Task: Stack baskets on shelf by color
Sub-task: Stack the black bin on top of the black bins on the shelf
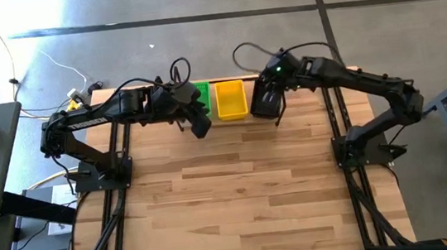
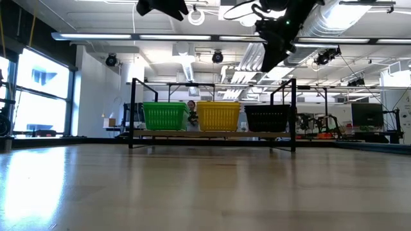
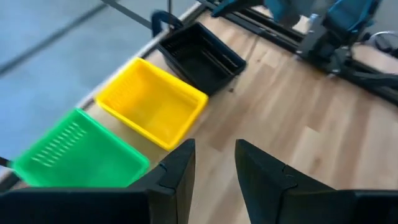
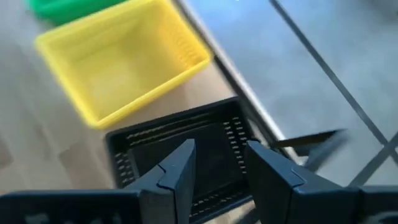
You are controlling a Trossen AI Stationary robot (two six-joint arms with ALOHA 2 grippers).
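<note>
Baskets sorted by colour on the shelf; both grippers raised and empty-handed.

The shelf (image 2: 212, 134) carries the green basket (image 2: 164, 116), yellow basket (image 2: 218, 115) and black basket (image 2: 267, 118) in a row, yellow in the middle and the others close on either side, one colour to each bay, which I judge to be the layout the task asks for. The left gripper (image 3: 214, 165) hovers above the green end of the shelf, fingers a narrow gap apart and holding nothing. The right gripper (image 4: 217, 168) hangs over the black basket, fingers likewise parted and empty. The low view alone shows the baskets seated level on the plank and both grippers well clear above. How many baskets are nested in each colour cannot be told. The high view shows the black basket partly covered by the right arm; the wrist views show all three interiors open.
</note>
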